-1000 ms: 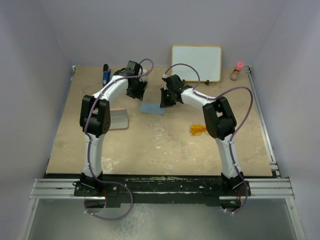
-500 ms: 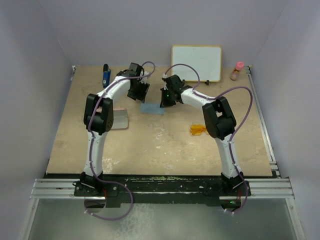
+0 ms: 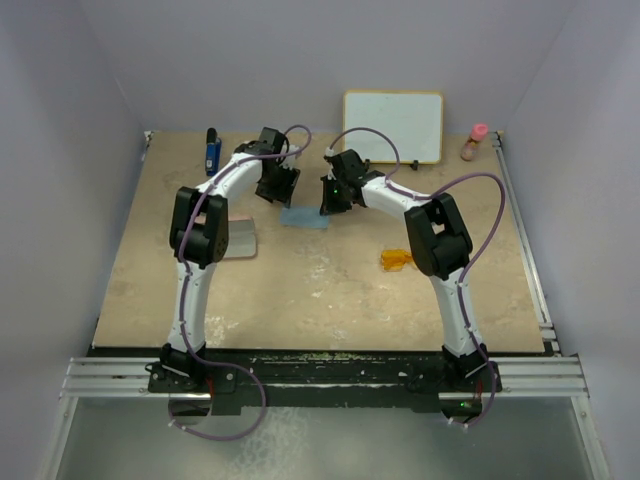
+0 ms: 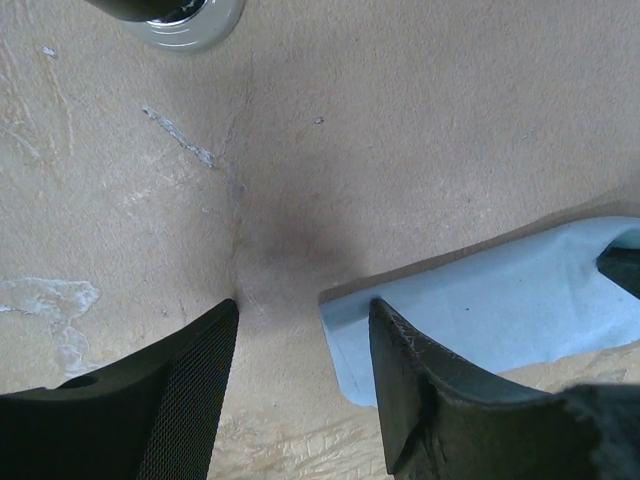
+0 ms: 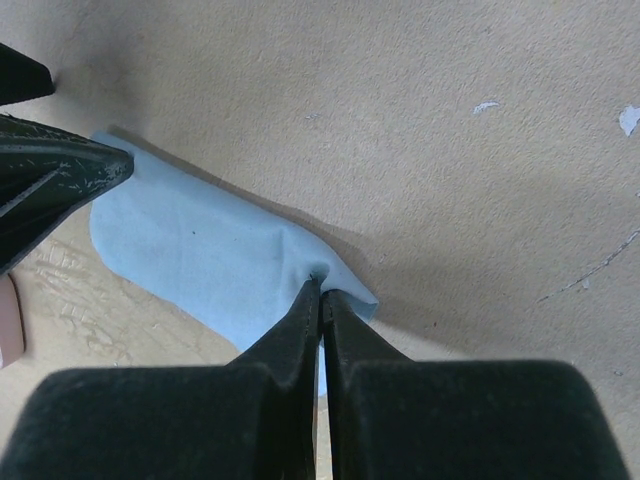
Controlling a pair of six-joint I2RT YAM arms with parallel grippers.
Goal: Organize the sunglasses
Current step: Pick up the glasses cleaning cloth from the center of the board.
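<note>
The orange-amber sunglasses [image 3: 396,260] lie on the table right of centre, near my right arm's elbow, apart from both grippers. A light blue cloth [image 3: 306,217] lies flat at mid-table. My right gripper [image 3: 329,207] is shut on the cloth's right corner [image 5: 325,277], pinching a fold of it. My left gripper [image 3: 281,197] is open at the cloth's left corner [image 4: 350,320], one finger [image 4: 420,400] over the cloth, the other finger [image 4: 190,380] over bare table. The pink case [image 3: 237,237] lies open behind my left arm.
A whiteboard [image 3: 393,126] stands at the back wall. A small pink-capped bottle [image 3: 474,143] stands at the back right. A blue object [image 3: 212,149] lies at the back left. A metal rail runs along the table's right edge [image 3: 525,240].
My left gripper has lowered toward the cloth's left corner. The right gripper has stayed at the cloth's right corner.
</note>
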